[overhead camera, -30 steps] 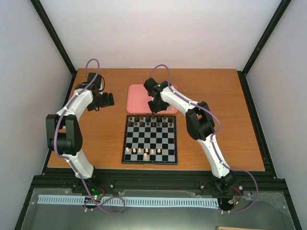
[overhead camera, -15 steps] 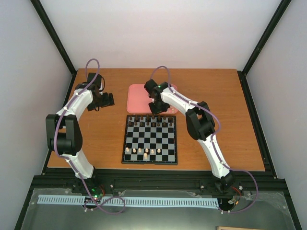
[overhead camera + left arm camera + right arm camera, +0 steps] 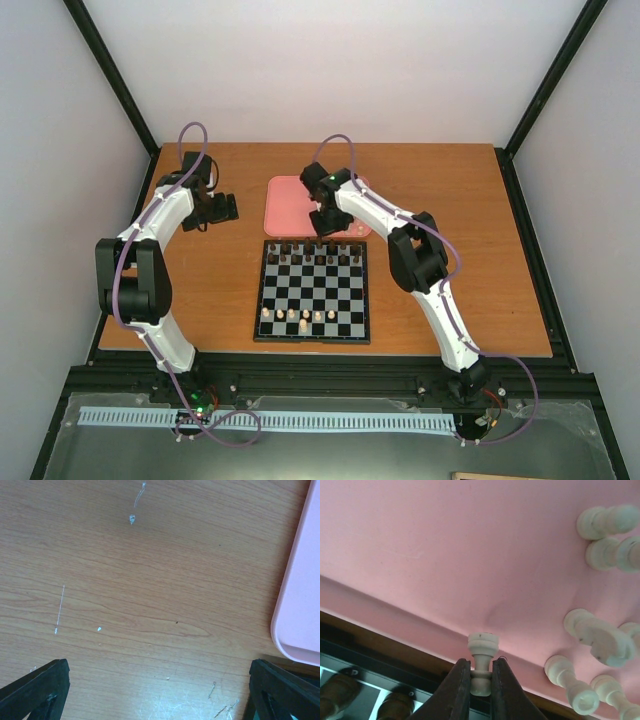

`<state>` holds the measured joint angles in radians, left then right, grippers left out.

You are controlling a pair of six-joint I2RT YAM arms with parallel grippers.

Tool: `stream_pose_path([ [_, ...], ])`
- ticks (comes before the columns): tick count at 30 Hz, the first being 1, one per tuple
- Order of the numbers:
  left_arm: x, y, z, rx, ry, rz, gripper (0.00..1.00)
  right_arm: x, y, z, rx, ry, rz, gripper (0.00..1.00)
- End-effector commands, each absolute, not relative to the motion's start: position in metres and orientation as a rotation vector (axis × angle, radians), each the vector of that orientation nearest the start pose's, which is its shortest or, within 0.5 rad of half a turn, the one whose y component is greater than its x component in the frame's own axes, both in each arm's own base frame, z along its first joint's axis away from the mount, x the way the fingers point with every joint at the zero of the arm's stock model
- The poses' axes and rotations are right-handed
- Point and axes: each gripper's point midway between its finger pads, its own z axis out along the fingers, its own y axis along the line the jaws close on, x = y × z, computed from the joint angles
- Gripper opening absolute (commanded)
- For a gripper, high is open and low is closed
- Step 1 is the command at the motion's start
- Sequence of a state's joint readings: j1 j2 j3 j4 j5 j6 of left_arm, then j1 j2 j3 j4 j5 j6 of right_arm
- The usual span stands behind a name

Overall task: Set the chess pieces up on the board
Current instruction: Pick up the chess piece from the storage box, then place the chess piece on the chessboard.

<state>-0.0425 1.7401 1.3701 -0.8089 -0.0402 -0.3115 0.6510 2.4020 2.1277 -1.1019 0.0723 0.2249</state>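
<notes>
**Cream piece [image 3: 483, 644] pinched in the right gripper [image 3: 481, 672] at the pink tray's [image 3: 420, 555] near rim**

From above, the right arm's wrist covers the near right part of the tray. It hides its own fingers and whatever they hold, but a few loose pieces on the tray can be made out from here. The board [image 3: 312, 290] lies just near of the tray. A row of dark pieces [image 3: 315, 255] stands along its far edge and a handful of cream pieces [image 3: 292, 317] stands in its near rows, all too small to tell their kinds. The left gripper [image 3: 222, 208] hangs over bare table [image 3: 450, 250] left of the tray, well apart from the board.

At the left wrist, only the tips of two black fingers [image 3: 40, 690] show, one in each bottom corner. The jaws stand wide, with only scratched wood between them. The tray's rounded corner cuts in at the right edge.

At the right wrist, the fingers are drawn narrow on the piece's neck. Its base pokes out past the tips and its head is between them. Whether it rests on the tray or is lifted cannot be told. Loose pieces [image 3: 597, 637] stand upright toward the right edge of this view, some cut off by the frame. At bottom left is a blurred strip of board with two dark pieces.

Compared with a second ago, the top view shows the right wrist in almost the same spot, and the left arm and the board's pieces are unchanged.
</notes>
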Motion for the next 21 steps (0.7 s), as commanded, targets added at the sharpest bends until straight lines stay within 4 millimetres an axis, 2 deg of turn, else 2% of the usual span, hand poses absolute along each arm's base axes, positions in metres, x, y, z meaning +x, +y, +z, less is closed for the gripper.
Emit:
stream_pose_path([
  [1, 0.415, -0.014, 0.129, -0.361, 2.682, -0.059, 1.0, 0.436, 0.311, 0.108, -0.594, 2.723, 0.093, 0.05],
  [5, 0.415, -0.014, 0.131, -0.36, 2.678, -0.061, 1.0, 0.436, 0.314, 0.143, -0.604, 2.663, 0.146, 0.05],
  [11, 0.416, -0.015, 0.133, -0.355, 2.677, -0.063, 1.0, 0.416, 0.308, 0.168, -0.667, 2.679, 0.187, 0.05],
  [16, 0.417, -0.014, 0.138, -0.354, 2.666, -0.058, 1.0, 0.375, 0.293, 0.183, -0.707, 2.739, 0.255, 0.05],
  [21, 0.416, -0.013, 0.139, -0.353, 2.661, -0.054, 1.0, 0.315, 0.271, 0.197, -0.742, 2.834, 0.309, 0.05],
])
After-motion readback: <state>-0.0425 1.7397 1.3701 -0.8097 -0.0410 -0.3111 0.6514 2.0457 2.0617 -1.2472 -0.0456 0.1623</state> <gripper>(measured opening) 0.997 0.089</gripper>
